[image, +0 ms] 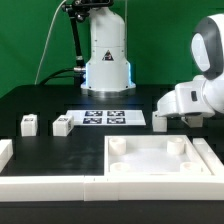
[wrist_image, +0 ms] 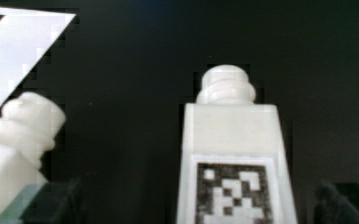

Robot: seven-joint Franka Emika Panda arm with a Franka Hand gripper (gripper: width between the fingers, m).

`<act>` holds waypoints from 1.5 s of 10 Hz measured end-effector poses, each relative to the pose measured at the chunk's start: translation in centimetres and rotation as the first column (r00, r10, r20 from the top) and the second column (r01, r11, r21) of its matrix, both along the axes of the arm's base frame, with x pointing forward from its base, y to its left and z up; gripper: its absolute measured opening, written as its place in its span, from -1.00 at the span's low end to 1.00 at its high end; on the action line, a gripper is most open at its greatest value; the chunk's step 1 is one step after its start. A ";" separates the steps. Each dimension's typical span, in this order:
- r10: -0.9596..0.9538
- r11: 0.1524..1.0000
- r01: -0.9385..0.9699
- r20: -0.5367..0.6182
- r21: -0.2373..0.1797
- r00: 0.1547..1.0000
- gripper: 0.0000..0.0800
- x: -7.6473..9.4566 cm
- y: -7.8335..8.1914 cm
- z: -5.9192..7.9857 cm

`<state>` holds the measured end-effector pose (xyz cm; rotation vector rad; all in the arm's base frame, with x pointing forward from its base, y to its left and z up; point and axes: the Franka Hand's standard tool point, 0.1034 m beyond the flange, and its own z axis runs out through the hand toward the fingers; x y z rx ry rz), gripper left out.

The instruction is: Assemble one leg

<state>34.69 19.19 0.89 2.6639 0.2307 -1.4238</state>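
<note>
Straddling flat-lying leg, hand spread wide, fingers clear of it, gripping nothing; second leg nearby.

The marker board lies on the black table, well apart from the fingers. The large white panel with round corner sockets sits near them.

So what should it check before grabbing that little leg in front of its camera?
1. gripper open: ok.
2. leg between the fingers: ok, with a gap on each side.
3. second leg clear of the fingers: cannot tell, it lies close.
4. Fingers low enough on the leg: cannot tell.
5. panel, visible sockets empty: ok.
</note>
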 end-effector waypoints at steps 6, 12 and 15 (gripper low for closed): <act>-0.002 1.000 0.002 -0.002 -0.004 1.000 -0.29 -0.2 -0.4 -0.2; -0.002 1.000 0.002 -0.002 -0.004 1.000 -0.29 -0.2 -0.4 -0.2; 0.018 0.999 -0.018 -0.013 0.028 1.000 -0.28 1.3 -1.6 4.6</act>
